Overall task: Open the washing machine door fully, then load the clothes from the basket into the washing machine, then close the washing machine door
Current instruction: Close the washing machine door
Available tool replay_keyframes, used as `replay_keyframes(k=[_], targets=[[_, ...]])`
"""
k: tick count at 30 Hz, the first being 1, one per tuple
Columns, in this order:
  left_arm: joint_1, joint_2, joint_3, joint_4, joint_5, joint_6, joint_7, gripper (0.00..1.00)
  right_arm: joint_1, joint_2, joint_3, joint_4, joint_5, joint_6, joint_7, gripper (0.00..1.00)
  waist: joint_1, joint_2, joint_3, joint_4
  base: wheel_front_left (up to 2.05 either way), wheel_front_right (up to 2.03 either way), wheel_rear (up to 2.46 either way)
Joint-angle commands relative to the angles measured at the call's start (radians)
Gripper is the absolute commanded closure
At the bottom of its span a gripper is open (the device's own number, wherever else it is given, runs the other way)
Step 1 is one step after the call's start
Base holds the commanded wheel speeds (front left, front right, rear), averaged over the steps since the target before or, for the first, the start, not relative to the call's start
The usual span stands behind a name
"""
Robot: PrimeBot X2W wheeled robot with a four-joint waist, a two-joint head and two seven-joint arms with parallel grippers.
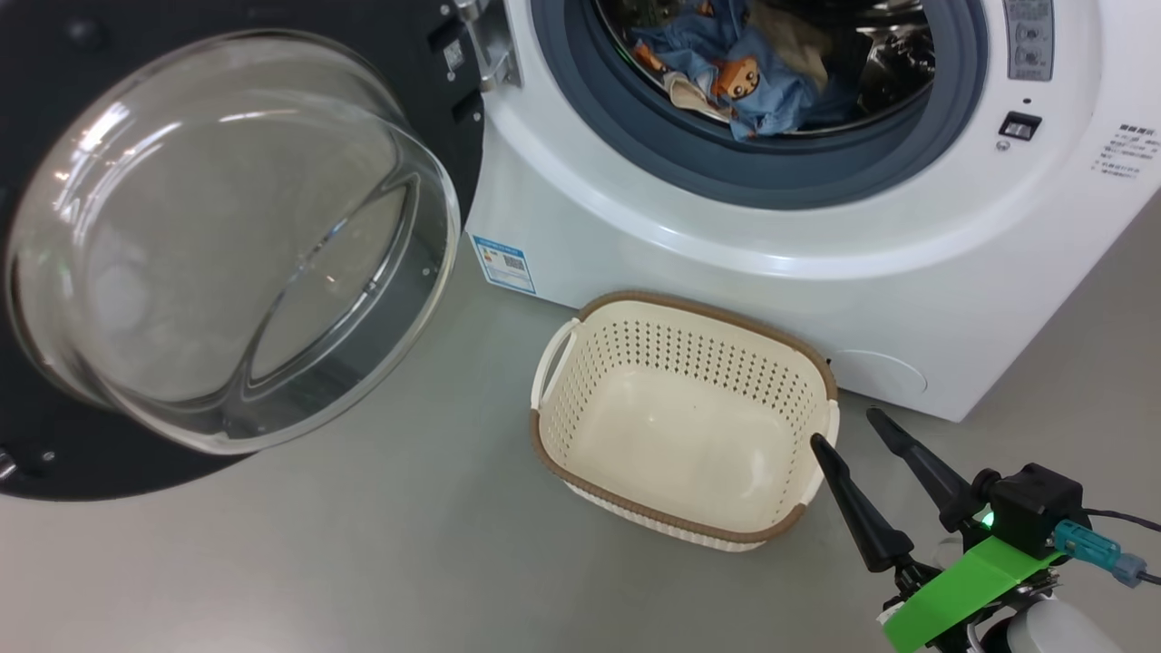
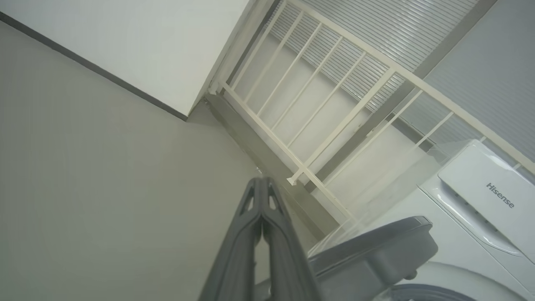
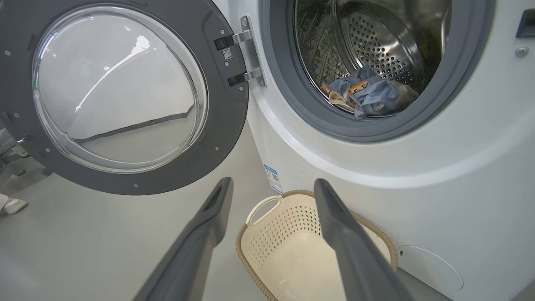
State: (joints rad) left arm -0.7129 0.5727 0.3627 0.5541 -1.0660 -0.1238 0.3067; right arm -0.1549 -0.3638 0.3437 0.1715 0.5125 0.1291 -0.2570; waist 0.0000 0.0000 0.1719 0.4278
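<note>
I see the door [image 1: 227, 245] wide left of the washing machine [image 1: 726, 272], clothes [image 1: 735, 73] inside, basket [image 1: 680, 363] in front. My right gripper [image 1: 844, 426] gapes in front too; my left gripper [image 2: 261, 180] is pinched together, empty.

Door [image 1: 227, 245] wide open — clothes [image 1: 735, 77] inside washing machine [image 1: 726, 272], basket [image 1: 689, 358] empty

Smooth grey floor [image 1: 363, 562] all around, faintly glossy under soft, even light. And there, off in the left wrist view, plain white wall [image 2: 125, 37] trimmed with a dark skirting strip [image 2: 83, 62], running up to a cream barred railing [image 2: 347, 120], ribbed grey panelling [image 2: 401, 29] behind it.
</note>
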Motion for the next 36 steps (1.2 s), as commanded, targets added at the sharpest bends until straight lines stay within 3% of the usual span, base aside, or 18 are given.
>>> replay_keyframes(k=[1, 7, 13, 24, 36], targets=[[-0.032, 0.091, 0.015, -0.004, -0.006, -0.007, 0.024, 1.00, -0.020, -0.013, 0.021, -0.028, 0.007, 0.002, -0.005, 0.00, 0.0000, 0.0000, 0.014, -0.006, 0.00, 0.00, 0.00], [-0.090, 0.119, -0.001, 0.097, -0.083, -0.001, 0.177, 1.00, -0.026, -0.026, 0.024, -0.034, 0.007, 0.002, -0.005, 0.00, 0.0000, 0.0000, 0.035, -0.009, 0.00, 0.00, 0.00], [-0.099, 0.136, -0.033, 0.134, -0.102, 0.035, 0.304, 1.00, -0.031, -0.036, 0.027, -0.035, 0.006, 0.002, -0.005, 0.00, 0.0000, 0.0000, 0.045, -0.013, 0.00, 0.00, 0.00], [-0.069, 0.119, -0.050, 0.095, -0.146, 0.074, 0.434, 1.00, -0.043, -0.056, 0.026, -0.035, 0.004, 0.002, -0.005, 0.00, 0.0000, 0.0000, 0.060, -0.017, 0.00, 0.00, 0.00], [-0.022, 0.109, -0.065, 0.037, -0.199, 0.077, 0.565, 1.00, -0.042, -0.059, 0.014, -0.029, -0.002, 0.002, -0.005, 0.00, 0.0000, 0.0000, 0.049, -0.014, 0.00, 0.00, 0.00]])
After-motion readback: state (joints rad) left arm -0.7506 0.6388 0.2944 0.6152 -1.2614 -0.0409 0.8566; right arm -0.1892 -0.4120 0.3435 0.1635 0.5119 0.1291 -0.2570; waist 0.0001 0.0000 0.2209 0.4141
